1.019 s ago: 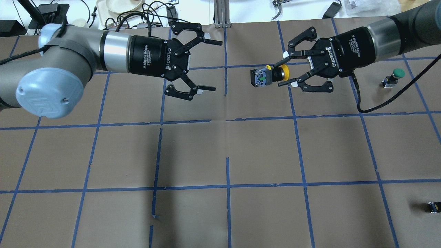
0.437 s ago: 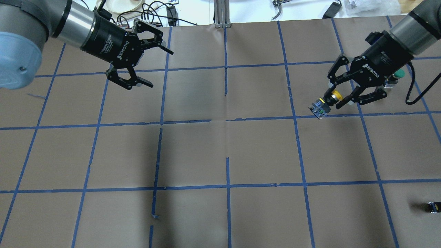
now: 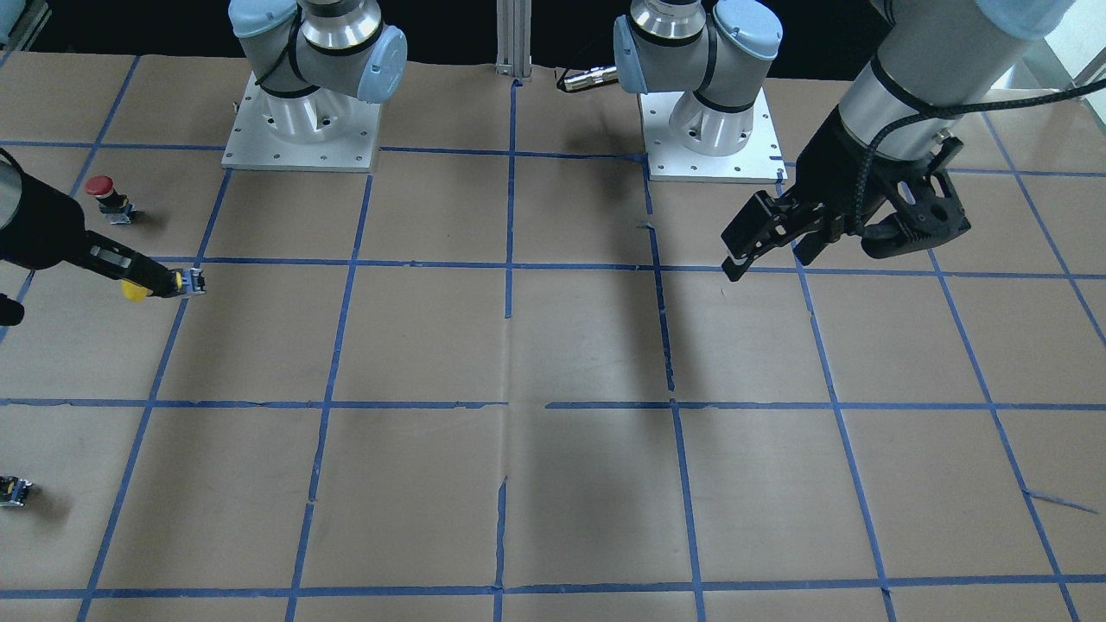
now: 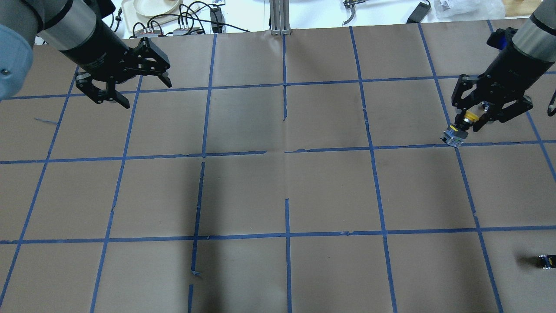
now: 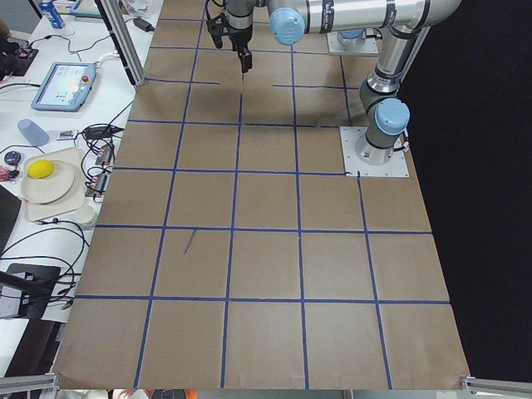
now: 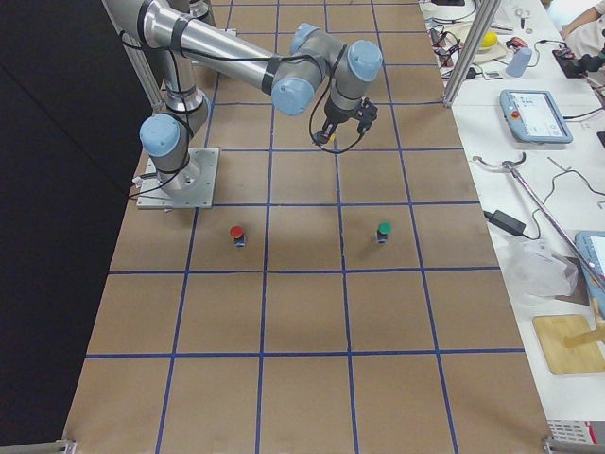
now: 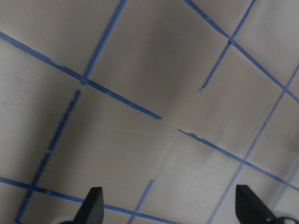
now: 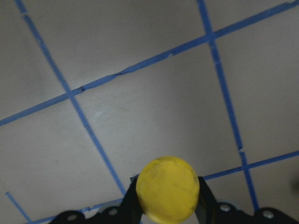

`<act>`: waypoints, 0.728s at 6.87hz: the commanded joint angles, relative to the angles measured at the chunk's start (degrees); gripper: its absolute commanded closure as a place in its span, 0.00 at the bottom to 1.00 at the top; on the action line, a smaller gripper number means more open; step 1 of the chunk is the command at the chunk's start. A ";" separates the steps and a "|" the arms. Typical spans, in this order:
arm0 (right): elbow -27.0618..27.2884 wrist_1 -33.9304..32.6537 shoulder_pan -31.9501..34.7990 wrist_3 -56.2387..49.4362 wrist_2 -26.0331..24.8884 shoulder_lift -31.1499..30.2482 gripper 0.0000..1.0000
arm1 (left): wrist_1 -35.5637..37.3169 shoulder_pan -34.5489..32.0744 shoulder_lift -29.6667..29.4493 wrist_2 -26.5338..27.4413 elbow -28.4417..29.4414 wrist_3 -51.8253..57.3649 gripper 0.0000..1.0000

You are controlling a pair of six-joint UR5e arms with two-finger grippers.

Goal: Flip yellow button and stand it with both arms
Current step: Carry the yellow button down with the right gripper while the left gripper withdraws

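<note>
Bench (image 4: pixel 286 191): brown paper ruled into squares with blue tape.
Right jaws: clamped across the neck of the yellow button (image 4: pixel 459 129), just under its cap; the wrist view looked straight down onto the round yellow top.
Left jaws: spread wide and empty, with only paper and tape between the tips.
Button's place: on the robot's right side, high above the paper, cap up and blocky body pointing down at a slant. The body did not touch the paper.
Right arm (image 4: pixel 525 52): it had swung away from mid-bench, turning the button from lying level to nearly upright.
Left arm (image 4: pixel 65 30): it had pulled back from the meeting point towards its own far corner.
Meaning: the two-arm part looked finished and the flip made. What seemed left was to square the body up, lower it and let go.
Risk: a slanted set-down could tip so small a part.
Others: red-capped button (image 3: pixel 108 197), green-capped button (image 6: pixel 384 230) and small dark part (image 4: pixel 545 261) sat apart.
</note>
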 commanded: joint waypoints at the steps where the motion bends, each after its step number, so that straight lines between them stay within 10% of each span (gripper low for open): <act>1: 0.05 -6.07 -6.44 -5.51 -4.68 3.71 0.87 | -3.03 -0.12 2.68 4.78 -1.65 6.65 0.00; 5: 1.36 -23.42 -10.87 -5.70 -11.89 9.17 0.97 | -6.55 -1.78 2.07 6.27 -1.93 11.55 0.00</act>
